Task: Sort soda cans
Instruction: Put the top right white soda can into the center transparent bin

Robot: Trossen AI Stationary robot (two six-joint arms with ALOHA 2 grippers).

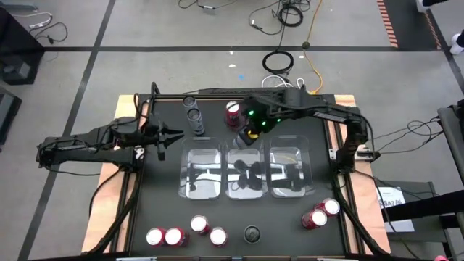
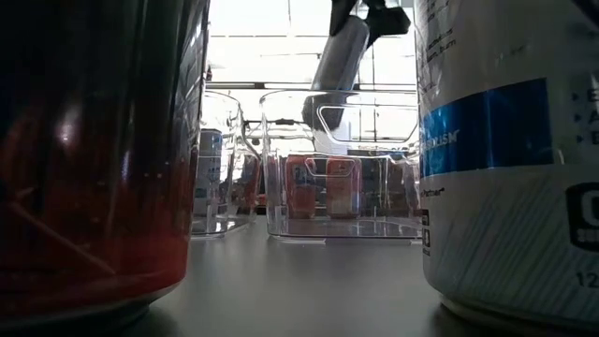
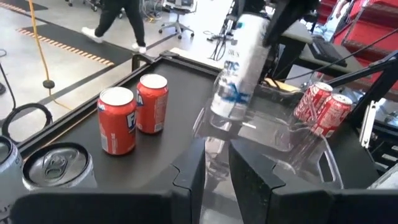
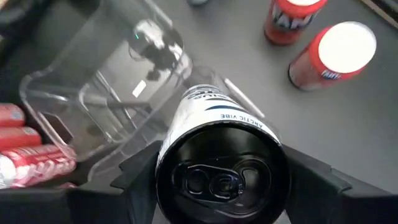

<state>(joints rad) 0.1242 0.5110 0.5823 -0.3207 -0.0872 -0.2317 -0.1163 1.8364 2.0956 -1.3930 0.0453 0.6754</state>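
The left tool (image 1: 172, 135), nearly closed and empty, hovers over the matte black desk (image 1: 159, 188). The right tool (image 4: 217, 180) clamps a slim white-and-blue can (image 4: 211, 134) above clear plastic bins (image 1: 202, 172). Glossy red cans (image 1: 174, 235) stand along the front edge.

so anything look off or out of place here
Nothing spilled or damaged. The right gripper holds a white can tilted over the middle bin. Two red cans lean together at the table's right front.
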